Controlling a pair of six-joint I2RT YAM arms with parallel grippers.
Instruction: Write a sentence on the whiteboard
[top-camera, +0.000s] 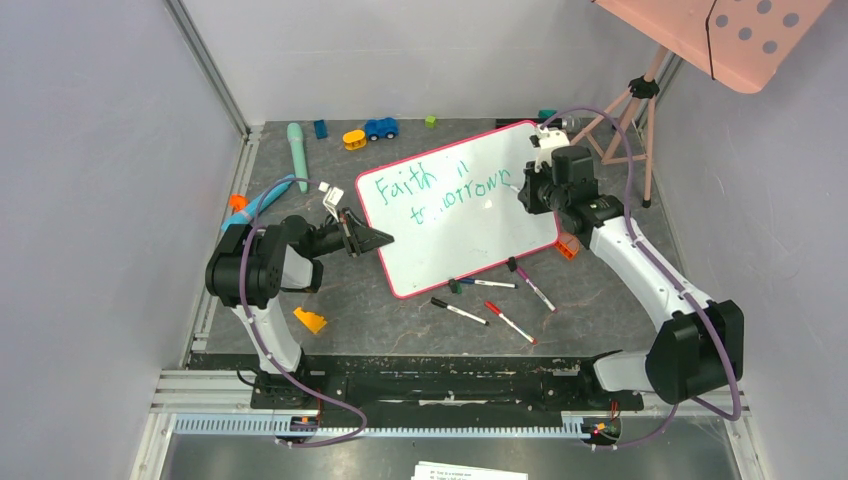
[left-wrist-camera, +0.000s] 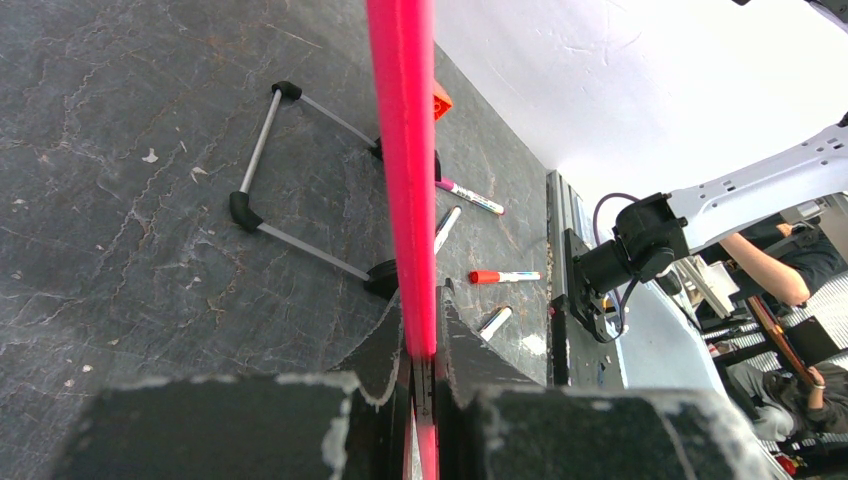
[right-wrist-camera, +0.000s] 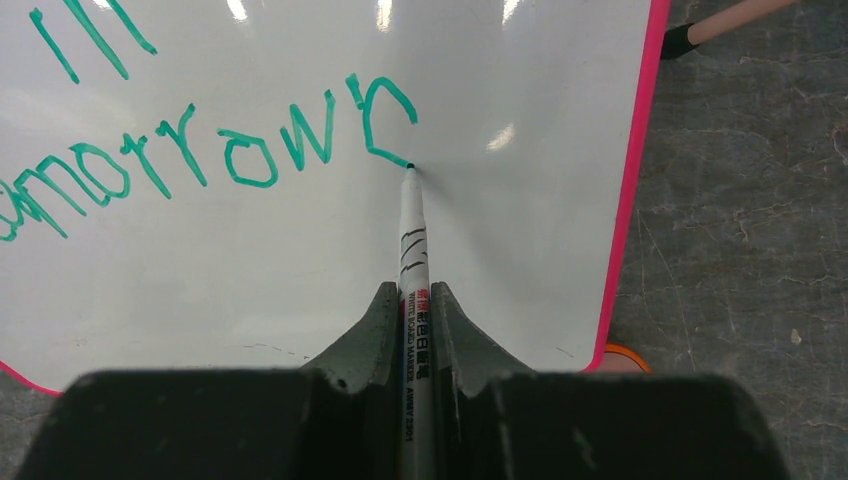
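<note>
Mid-writing: right gripper (right-wrist-camera: 413, 300) pinches a marker (right-wrist-camera: 412, 225), tip touching the whiteboard (top-camera: 480, 245) near its right edge, at the end of the green sentence (top-camera: 430, 195) — left gripper (left-wrist-camera: 420, 305) clamps the board's left rim — the next stroke likely calls for light, steady contact.

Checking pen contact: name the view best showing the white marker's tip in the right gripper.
Right wrist: the white marker touches its tip to the glossy pink-rimmed whiteboard at the green writing. Top external shows it too small; left wrist misses it.
</note>
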